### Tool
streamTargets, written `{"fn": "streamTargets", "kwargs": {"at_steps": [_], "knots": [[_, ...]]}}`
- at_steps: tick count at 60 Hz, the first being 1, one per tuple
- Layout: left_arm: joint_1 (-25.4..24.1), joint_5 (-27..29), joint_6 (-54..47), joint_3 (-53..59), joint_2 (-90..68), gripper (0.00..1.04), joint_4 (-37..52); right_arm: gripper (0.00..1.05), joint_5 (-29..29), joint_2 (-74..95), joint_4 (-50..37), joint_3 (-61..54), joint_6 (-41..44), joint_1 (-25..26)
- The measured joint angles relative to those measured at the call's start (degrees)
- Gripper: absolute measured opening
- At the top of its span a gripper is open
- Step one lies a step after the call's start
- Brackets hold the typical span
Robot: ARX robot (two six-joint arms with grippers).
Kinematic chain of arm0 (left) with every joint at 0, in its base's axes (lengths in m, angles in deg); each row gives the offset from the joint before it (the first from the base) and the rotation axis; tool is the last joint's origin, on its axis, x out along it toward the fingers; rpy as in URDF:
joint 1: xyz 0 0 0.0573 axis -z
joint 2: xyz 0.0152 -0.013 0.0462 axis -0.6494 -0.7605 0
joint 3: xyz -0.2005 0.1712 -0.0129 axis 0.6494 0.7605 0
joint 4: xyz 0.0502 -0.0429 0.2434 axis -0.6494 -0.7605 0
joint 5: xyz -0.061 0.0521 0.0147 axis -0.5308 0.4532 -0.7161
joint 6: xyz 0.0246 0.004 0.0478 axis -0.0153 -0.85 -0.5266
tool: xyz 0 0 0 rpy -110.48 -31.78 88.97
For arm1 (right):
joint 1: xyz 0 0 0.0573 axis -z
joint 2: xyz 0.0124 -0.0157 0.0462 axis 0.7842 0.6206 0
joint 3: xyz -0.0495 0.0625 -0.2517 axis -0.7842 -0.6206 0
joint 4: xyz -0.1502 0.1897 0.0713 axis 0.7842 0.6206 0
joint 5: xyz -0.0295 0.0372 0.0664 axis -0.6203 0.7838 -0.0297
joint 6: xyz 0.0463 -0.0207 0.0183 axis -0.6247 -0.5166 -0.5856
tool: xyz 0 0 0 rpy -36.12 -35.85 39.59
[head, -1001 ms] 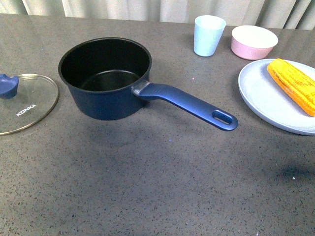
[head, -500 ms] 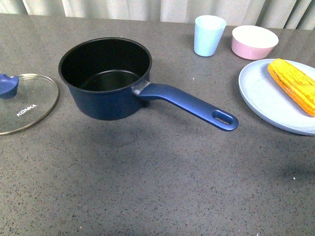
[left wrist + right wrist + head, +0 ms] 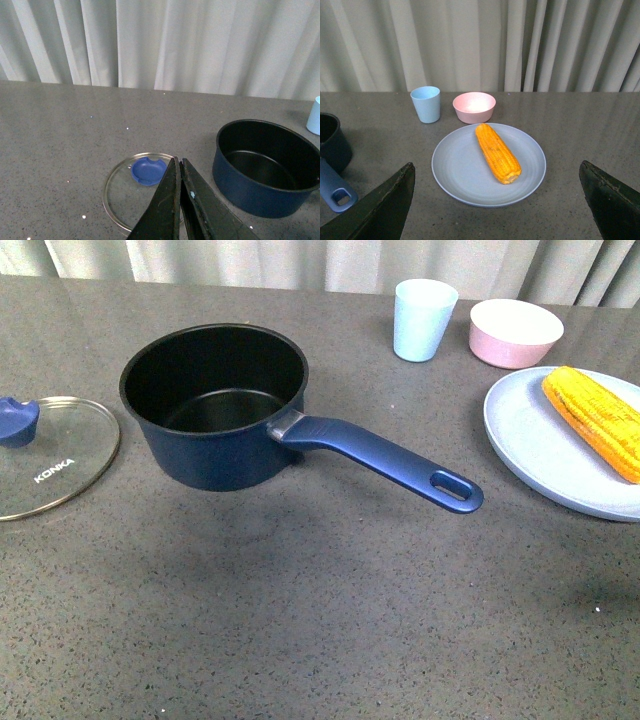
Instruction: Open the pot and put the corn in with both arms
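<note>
Your left gripper (image 3: 179,165) hangs above the table (image 3: 60,130) with its fingers pressed together and nothing between them. The tips sit over the glass lid (image 3: 122,186), which lies flat just beside the pot (image 3: 265,170). Your right gripper (image 3: 496,169) is spread wide, one finger out at each edge of its wrist view, empty and facing the plate (image 3: 460,175). Neither arm shows in the front view. Containers now: the pot stands uncovered mid-table, black inside with nothing in it, handle angled toward the plate. The plate holds the corn (image 3: 595,420), lying flat on it, well apart from the pot. Behind the plate stand the pink bowl (image 3: 515,330), which looks empty, and beside it the pale blue cup (image 3: 423,318), though you can't see into that one.
</note>
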Motion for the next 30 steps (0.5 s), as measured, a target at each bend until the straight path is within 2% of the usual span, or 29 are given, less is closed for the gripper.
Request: {"fn": "streamTargets", "kwargs": {"at_steps": [12,30], "knots": [[0.0,0.0,0.0,0.0,9.8,0.02,-9.0,0.96,0.0,0.0,0.0,0.0,0.0,0.0],[0.0,0.0,0.0,0.0,17.9,0.02,-16.7,0.96,0.0,0.0,0.0,0.0,0.0,0.0]]}}
